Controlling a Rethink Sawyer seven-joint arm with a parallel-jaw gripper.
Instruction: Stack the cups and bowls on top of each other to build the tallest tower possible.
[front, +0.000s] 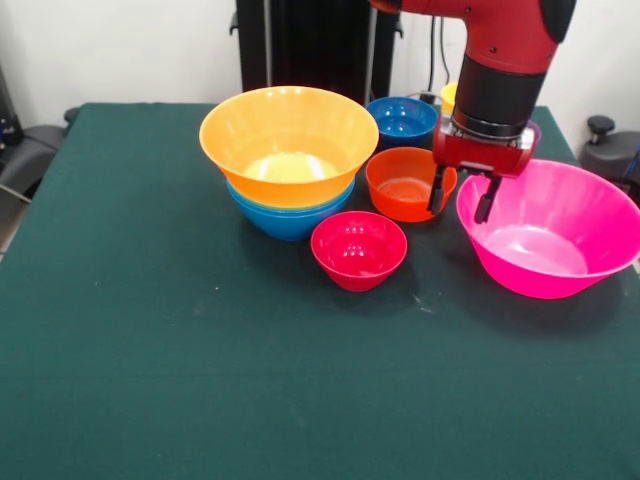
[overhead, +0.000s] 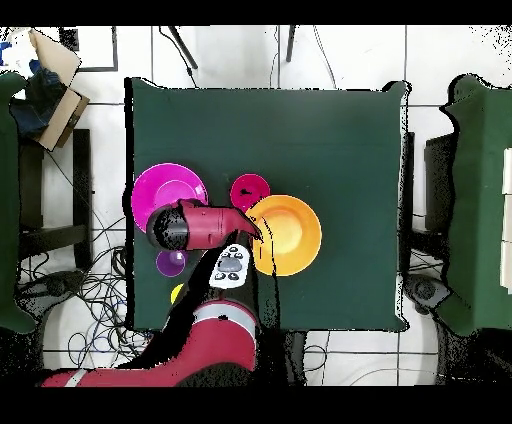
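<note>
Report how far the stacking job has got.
Done: the large orange bowl sits nested on a light blue bowl, starting the tower. In hand: nothing; the hand hangs open between the orange-red bowl and the pink bowl. Left: those two, the crimson bowl and the dark blue bowl stand loose.

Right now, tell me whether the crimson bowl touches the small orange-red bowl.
Apart. The front view shows a strip of green cloth between the crimson bowl and the orange-red bowl.
</note>
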